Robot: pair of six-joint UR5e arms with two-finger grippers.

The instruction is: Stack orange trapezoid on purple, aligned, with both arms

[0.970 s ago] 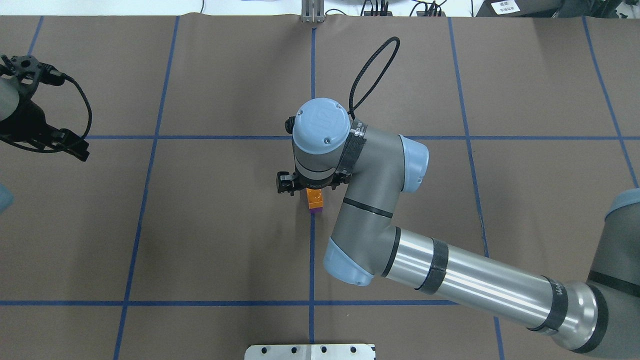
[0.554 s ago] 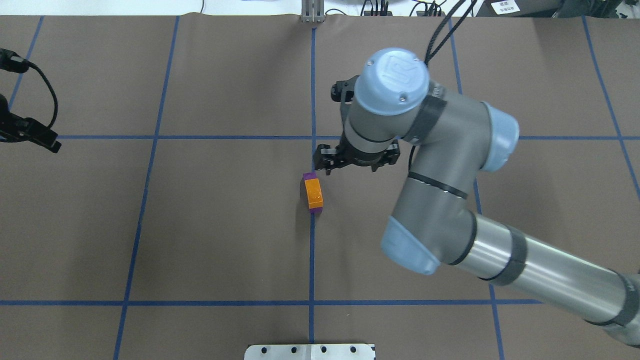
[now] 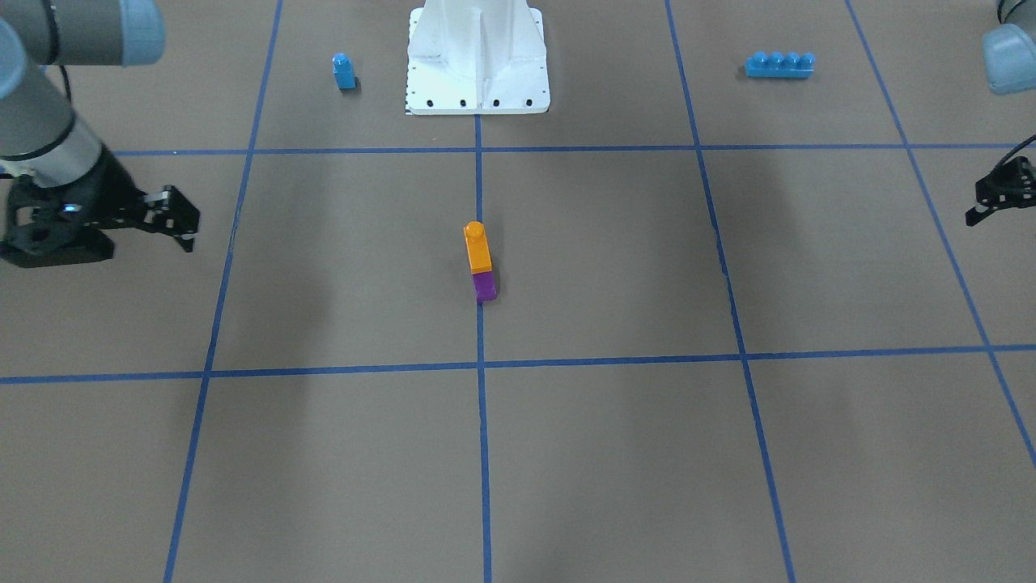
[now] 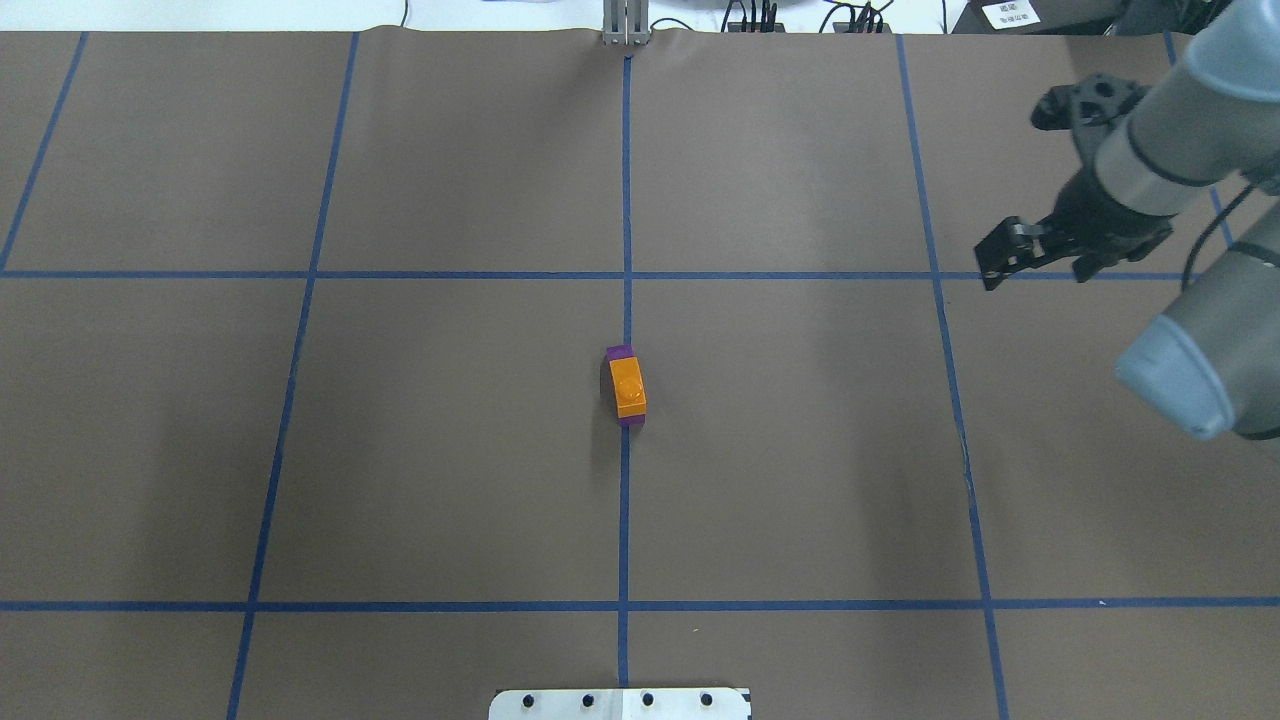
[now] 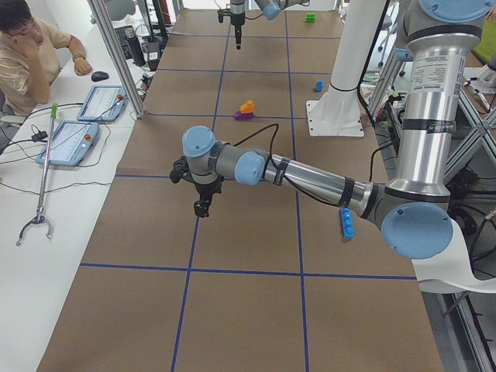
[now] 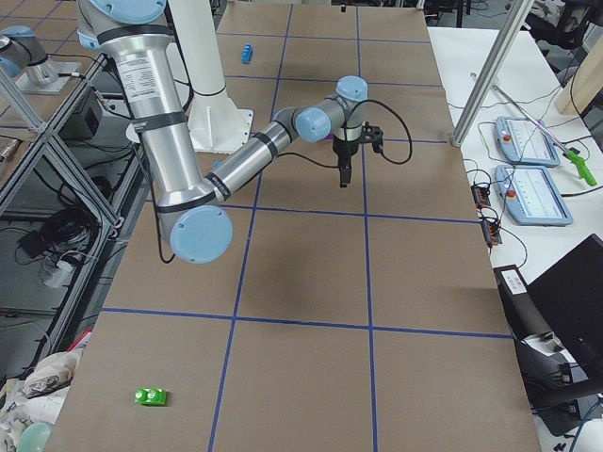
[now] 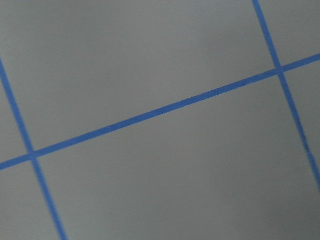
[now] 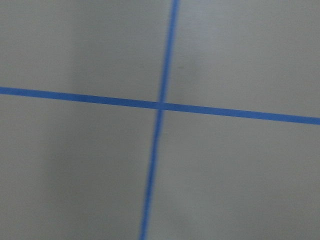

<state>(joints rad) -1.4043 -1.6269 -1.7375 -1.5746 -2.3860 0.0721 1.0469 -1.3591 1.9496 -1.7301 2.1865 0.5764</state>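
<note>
The orange trapezoid (image 4: 627, 385) sits on the purple brick (image 4: 620, 352) at the table's middle, on the centre blue line, and nothing holds the stack. The front view shows the orange (image 3: 477, 247) above the purple (image 3: 485, 286), stud up. My right gripper (image 4: 1035, 272) is open and empty, far to the right of the stack over a blue tape line. My left gripper (image 3: 999, 198) is far out at the other side and is out of the overhead view. It is open.
A small blue single-stud brick (image 3: 344, 71) and a long blue four-stud brick (image 3: 779, 64) lie on either side of the white pedestal (image 3: 477, 57). A green brick (image 6: 151, 396) lies at the table's right end. An operator (image 5: 31, 54) sits beside the table.
My right gripper has left the orange brick on the purple one and swung away to the far right. My left gripper has moved out of the overhead view's left edge.
</note>
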